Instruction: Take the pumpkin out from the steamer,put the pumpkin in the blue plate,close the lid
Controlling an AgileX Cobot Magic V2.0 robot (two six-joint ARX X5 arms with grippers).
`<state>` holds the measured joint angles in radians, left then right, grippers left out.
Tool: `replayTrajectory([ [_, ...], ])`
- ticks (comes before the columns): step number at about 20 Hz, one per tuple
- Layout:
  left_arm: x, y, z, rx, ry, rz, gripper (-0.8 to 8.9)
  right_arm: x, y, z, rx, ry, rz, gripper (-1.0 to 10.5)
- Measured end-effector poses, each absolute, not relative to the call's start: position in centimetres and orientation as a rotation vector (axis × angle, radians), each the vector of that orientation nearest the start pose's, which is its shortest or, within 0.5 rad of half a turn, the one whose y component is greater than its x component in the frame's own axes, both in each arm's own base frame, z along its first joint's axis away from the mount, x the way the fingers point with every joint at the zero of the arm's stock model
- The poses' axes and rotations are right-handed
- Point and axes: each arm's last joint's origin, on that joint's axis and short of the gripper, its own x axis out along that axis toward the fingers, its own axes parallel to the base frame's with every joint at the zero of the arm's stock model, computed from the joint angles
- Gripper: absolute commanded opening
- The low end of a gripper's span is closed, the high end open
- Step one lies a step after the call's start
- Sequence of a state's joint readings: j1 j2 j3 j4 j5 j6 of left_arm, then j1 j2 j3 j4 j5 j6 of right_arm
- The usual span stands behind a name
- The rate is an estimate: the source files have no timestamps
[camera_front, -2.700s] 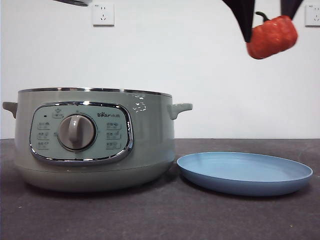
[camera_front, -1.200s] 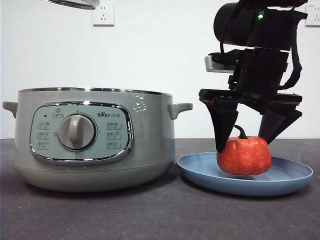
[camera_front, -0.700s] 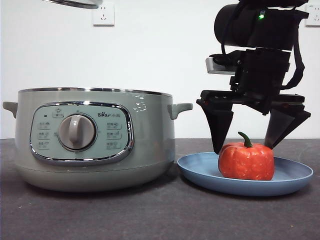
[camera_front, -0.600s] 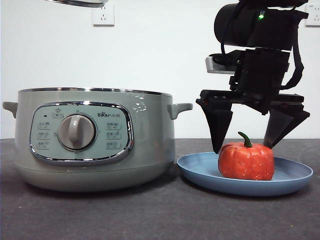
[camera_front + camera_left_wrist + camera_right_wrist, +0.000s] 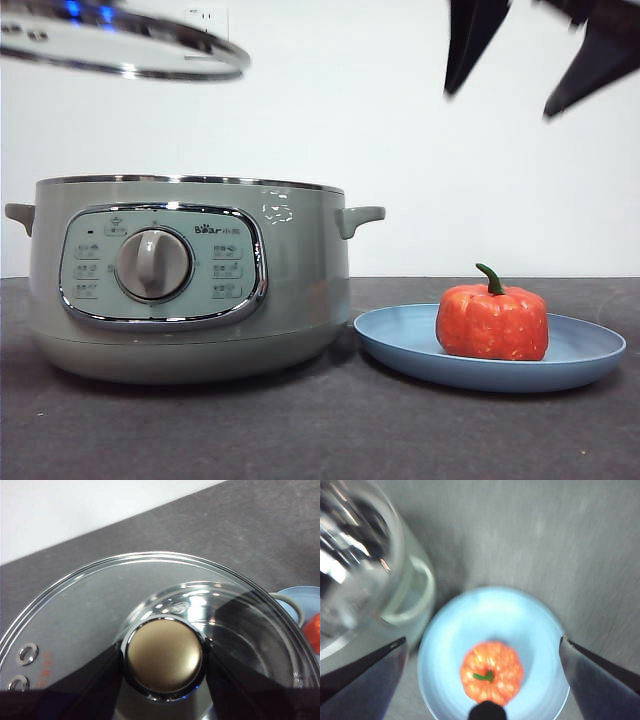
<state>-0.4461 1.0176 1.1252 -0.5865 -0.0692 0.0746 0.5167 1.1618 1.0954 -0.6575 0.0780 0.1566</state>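
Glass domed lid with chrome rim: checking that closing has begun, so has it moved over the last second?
Yes. The glass domed lid, held by the left claw, has come down toward the sage-green steamer pot and now covers the wall socket.

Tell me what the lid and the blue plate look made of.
The lid: clear glass, since the pot shows through it, with a shiny chrome-looking rim. Its knob looks glossy, probably plastic. The blue plate: matte and even in color, likely plastic or glazed ceramic; the look leaves it open.
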Motion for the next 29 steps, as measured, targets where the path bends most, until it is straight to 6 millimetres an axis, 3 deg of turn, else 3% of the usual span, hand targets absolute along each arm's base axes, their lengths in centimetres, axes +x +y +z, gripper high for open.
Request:
replayTrajectory([
  [5,20.9,-10.0,34.3,0.147,0.513,-0.460,-0.09,17.1,9.5,35.8,0.009,0.575,0.376,5.0],
  [10,24.3,-12.2,31.4,0.151,0.578,-0.510,-0.09,14.9,8.2,37.1,0.054,0.519,0.378,5.0],
  [17,25.7,-13.8,30.0,0.146,0.574,-0.556,-0.09,14.3,7.9,36.8,0.047,0.559,0.370,5.0],
  [29,25.7,-13.7,29.4,0.156,0.631,-0.527,-0.03,14.3,7.8,36.8,0.046,0.559,0.367,5.0],
])
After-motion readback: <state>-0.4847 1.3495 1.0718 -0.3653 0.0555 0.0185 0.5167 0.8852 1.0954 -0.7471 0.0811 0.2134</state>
